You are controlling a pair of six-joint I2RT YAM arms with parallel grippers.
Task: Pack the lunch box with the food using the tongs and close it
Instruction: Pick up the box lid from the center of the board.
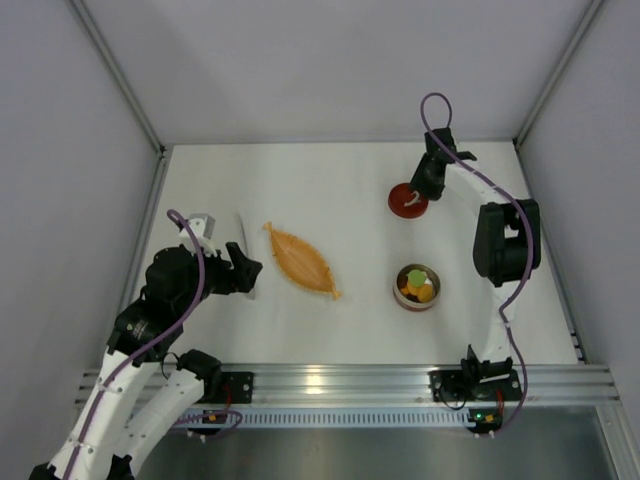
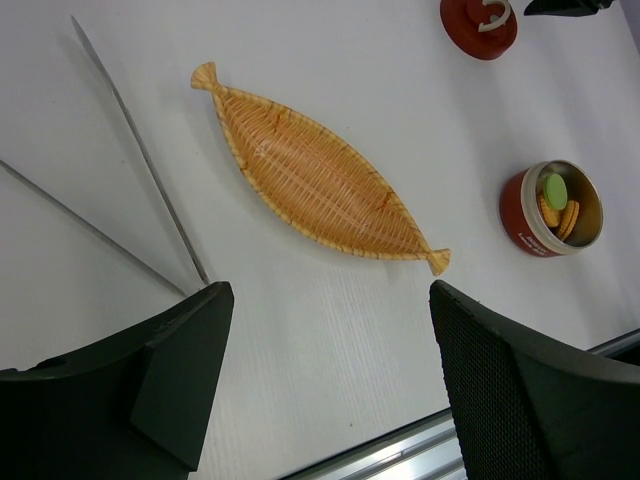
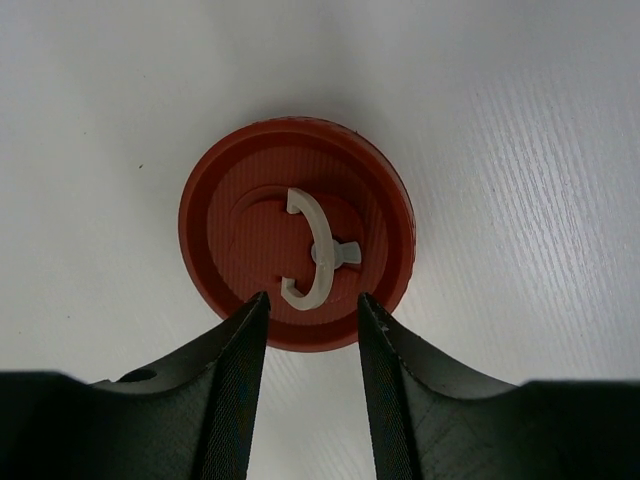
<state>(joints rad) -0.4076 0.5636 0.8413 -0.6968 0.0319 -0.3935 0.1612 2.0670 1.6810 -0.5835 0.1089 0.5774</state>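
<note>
We find the right claw (image 3: 310,305), half spread and empty, over the lid (image 3: 225,235), likely light and stiff, flat on the counter (image 3: 520,120) at 12 o'clock from the tin (image 1: 398,295) (its white loop (image 3: 322,250) looks the best hold).

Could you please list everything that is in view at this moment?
lunch box: one, steel tin with a red wall, open, front right of the table.
food: several small pieces, green, orange and yellow, inside the tin.
lid: one, red with a white handle, flat on the table behind the tin, apart from it.
tongs: one pair, silver, lying on the left.
leaf-shaped dish: one, orange wicker, centre, nothing in it.
table: one, white.
left arm: one, black and white, beside the tongs, jaws wide open with nothing between them.
right arm: one, black and white, jaws apart over the lid's far right edge.
</note>
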